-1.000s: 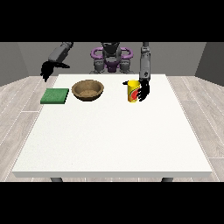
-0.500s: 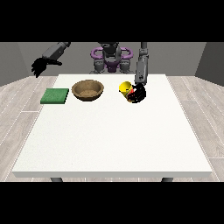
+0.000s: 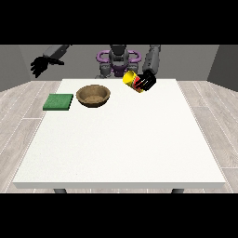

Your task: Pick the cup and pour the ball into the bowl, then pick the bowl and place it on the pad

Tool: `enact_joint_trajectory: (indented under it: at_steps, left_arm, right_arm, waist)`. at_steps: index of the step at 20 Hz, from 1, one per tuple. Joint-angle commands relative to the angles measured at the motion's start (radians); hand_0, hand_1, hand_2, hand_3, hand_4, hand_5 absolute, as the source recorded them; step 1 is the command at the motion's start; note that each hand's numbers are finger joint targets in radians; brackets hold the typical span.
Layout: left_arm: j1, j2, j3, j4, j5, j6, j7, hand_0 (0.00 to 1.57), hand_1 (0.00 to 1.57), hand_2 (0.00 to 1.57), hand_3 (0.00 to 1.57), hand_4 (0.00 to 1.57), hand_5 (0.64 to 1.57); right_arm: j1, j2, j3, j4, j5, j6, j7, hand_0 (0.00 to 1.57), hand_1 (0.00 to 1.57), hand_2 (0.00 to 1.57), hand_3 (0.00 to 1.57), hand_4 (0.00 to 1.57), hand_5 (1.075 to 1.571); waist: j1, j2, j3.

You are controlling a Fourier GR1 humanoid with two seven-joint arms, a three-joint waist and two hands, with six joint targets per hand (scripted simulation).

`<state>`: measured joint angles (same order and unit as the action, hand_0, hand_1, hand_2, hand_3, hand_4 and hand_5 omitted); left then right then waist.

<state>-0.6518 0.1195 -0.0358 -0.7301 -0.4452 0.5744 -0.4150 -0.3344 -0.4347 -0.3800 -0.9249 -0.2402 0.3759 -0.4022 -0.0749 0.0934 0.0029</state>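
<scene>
I have the cup (image 3: 131, 79) up off the tabletop (image 3: 121, 139), tipped over toward the left, with the robot hand at the view's right (image 3: 146, 82) curled round it. It hangs at the far side, right of the bowl (image 3: 94, 95) and apart from it, so I judge the lift done and the pour not yet made; I cannot make out the ball, and the bowl looks to hold nothing. The bowl sits on the tabletop near the far edge, and the green pad (image 3: 58, 102) lies just to its left, bare. Left to do: bring the cup over the bowl and tip the ball in, then carry the bowl onto the pad.

The robot hand at the view's left (image 3: 39, 66) hangs in the air beyond the far-left corner, fingers slack and holding nothing.

The tabletop is plain white. Around it I see pale wood-plank floor and grey walls behind the robot.
</scene>
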Motion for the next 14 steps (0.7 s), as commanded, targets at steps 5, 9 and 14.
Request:
enact_joint_trajectory:
  at_steps: [5, 9, 14]
  left_arm:
    - [-0.008, -0.071, -0.173, -0.074, -0.211, -0.025, 0.252, 1.40, 1.40, 1.57, 1.57, 1.11, 1.567]
    - [-0.010, -0.071, -0.212, -0.056, -0.331, 0.030, 0.344, 1.37, 1.37, 1.57, 1.57, 1.14, 1.566]
    - [-0.048, -0.098, -0.298, -0.050, -0.491, -0.004, 0.490, 1.28, 1.28, 1.57, 1.57, 1.00, 1.569]
  right_arm:
    - [0.060, -0.048, -0.037, 0.179, 0.028, 0.018, -0.092, 0.00, 0.00, 0.00, 0.00, 0.00, 1.557]
    - [0.059, -0.018, -0.021, 0.172, 0.040, -0.013, -0.107, 0.00, 0.00, 0.19, 0.00, 0.00, 1.555]
    - [0.045, -0.025, -0.022, 0.210, 0.033, -0.022, -0.049, 0.00, 0.00, 0.00, 0.00, 0.00, 1.552]
  waist:
    - [0.112, -0.098, -0.0018]
    - [0.107, -0.109, -0.0020]
    - [0.116, -0.163, -0.0023]
